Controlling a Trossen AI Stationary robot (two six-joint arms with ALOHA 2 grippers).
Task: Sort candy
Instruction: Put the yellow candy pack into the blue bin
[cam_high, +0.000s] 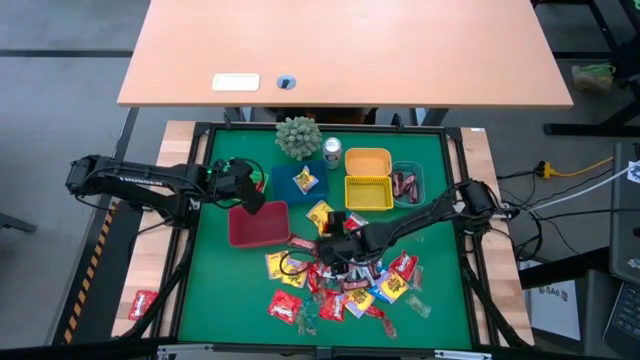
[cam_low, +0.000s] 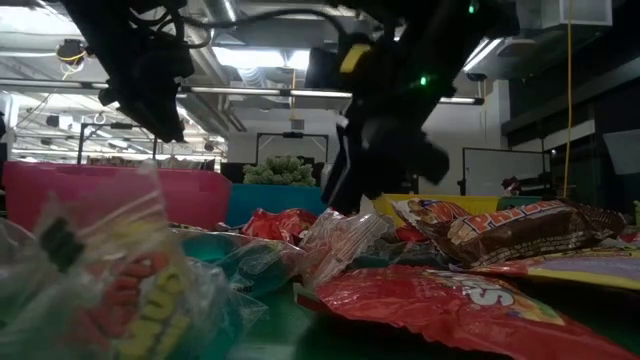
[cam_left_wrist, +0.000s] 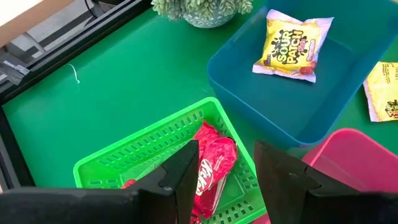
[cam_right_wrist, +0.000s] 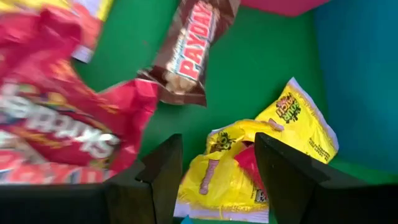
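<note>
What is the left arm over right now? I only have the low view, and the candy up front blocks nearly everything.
Observer: The left fingers are open over the green basket. A red candy lies in the basket below them.
Operator: Is the right arm holding anything?
Observer: It doesn't look like it. The right fingers are open above a yellow packet in the pile.
Operator: Any strays I can't see?
Observer: Yes, a stray red packet lies off the green mat, beyond its left edge.
</note>
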